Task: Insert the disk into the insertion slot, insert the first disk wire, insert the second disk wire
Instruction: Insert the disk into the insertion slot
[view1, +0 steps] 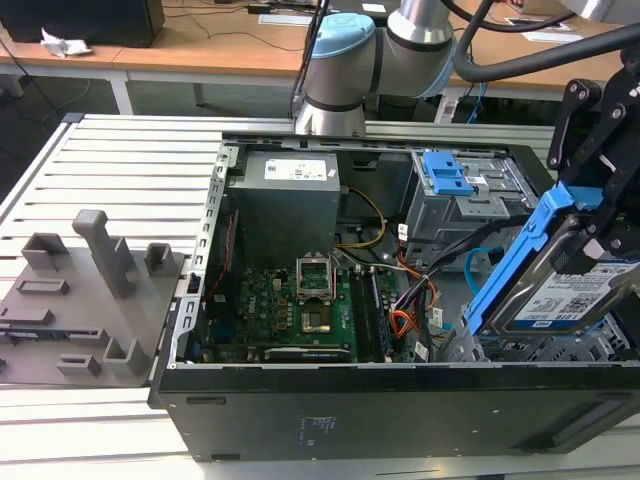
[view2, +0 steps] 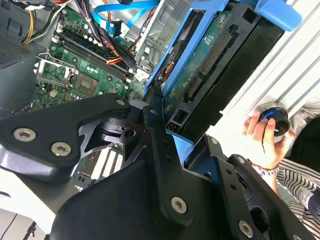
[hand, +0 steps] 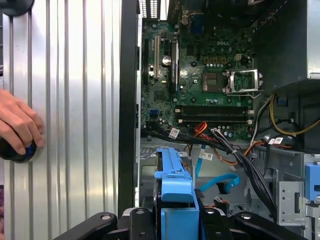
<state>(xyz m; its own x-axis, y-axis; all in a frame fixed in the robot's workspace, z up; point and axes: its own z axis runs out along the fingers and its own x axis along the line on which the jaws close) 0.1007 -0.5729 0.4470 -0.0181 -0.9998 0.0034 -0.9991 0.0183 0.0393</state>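
Note:
My gripper (view1: 598, 215) is shut on the disk (view1: 565, 295), a silver-black drive with a white-and-blue label in a bright blue carrier. The disk hangs tilted over the open computer case's corner at the exterior view's right, just above the insertion slot (view1: 605, 347), a silver perforated cage. In both wrist views the black fingers (view2: 155, 135) clamp the blue carrier (hand: 175, 187). The second disk wire (view1: 481, 262), a light-blue cable, loops beside the cage and shows again (hand: 220, 182). The first disk wire (hand: 235, 159), a red-orange-black bundle, lies along the motherboard's edge, apart from the disk.
A grey cage with a blue latch (view1: 446, 172) stands behind the slot. The motherboard (view1: 290, 305) and power supply (view1: 285, 200) take up the rest of the case. A grey fixture block (view1: 90, 290) sits on the slatted table. A person's hand (view2: 262, 134) rests on a knob beside the case.

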